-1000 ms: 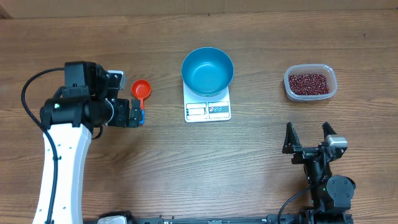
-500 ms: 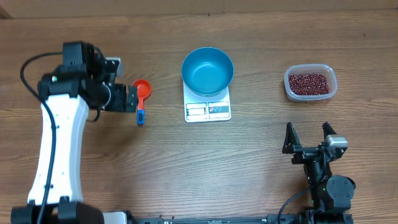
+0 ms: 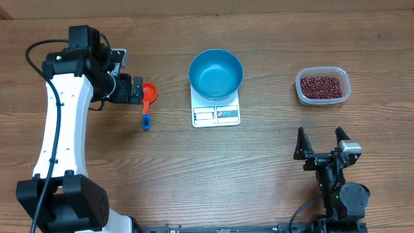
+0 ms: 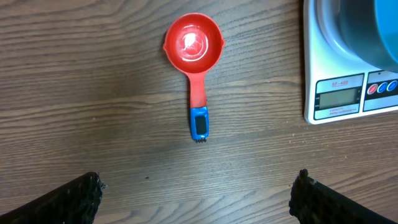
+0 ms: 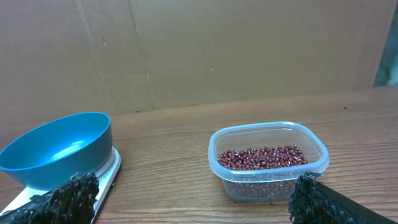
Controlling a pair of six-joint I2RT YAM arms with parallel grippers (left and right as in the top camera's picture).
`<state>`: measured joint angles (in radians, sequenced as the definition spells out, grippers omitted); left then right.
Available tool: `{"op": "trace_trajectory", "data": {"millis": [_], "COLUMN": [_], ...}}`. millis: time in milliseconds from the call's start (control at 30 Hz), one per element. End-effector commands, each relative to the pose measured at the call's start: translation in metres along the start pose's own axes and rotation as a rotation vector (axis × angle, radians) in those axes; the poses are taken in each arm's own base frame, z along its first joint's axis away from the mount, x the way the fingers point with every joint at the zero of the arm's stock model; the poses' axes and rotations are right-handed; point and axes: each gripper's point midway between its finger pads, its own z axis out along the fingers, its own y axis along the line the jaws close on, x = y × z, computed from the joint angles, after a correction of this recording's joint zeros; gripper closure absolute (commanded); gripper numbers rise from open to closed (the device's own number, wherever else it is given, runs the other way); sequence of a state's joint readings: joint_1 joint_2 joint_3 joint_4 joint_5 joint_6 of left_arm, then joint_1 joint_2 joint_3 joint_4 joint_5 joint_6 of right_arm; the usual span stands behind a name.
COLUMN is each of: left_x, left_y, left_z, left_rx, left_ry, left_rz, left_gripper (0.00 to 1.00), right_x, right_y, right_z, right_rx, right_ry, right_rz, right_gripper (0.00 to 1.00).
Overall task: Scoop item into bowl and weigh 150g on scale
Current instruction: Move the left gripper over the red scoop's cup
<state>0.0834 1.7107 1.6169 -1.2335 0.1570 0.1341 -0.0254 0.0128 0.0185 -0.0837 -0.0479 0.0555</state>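
Swung back off the scoop (image 3: 147, 102), the left fingers (image 3: 136, 90) gape wide, holding nothing.
Wood-grain counter (image 3: 259, 175): right fingers (image 3: 318, 139) nearest, likewise wide and empty; farther, the scoop lies just beside the left fingers, the scale (image 3: 216, 115) carries the bowl (image 3: 216, 74), beans (image 3: 322, 86) in the clear tub (image 3: 347, 92) far right; cardboard wall (image 5: 249, 43) behind.

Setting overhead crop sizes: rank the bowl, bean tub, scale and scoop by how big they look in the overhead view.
1. blue bowl
2. clear tub, nearly as wide but narrower
3. red scoop, smallest
Unranked: the scale, partly hidden beneath the blue bowl.
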Motion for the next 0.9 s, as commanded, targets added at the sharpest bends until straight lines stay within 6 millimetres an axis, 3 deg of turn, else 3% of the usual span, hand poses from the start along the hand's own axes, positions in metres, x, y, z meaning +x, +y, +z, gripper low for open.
{"op": "trace_trajectory", "data": {"millis": [0,567,867], "left_x": [-0.008,0.004,0.002], "left_y": [0.005,0.012,0.025], "left_z": [0.003,0.042,0.052], "left_rx": [-0.005,0.001,-0.061], "left_ry": [-0.007,0.129,0.141], "left_rz": [-0.006,-0.008,-0.004], "left_gripper": [0.01,0.01,0.01], "right_x": [0.003,0.003,0.003], "right_y": [0.0,0.0,0.0], "right_z": [0.0,0.0,0.0], "right_rx": [0.002,0.002,0.002], "right_ry": [0.001,0.001,0.001], "right_rz": [-0.001,-0.001,-0.001], "right_gripper": [0.0,0.0,0.0]}}
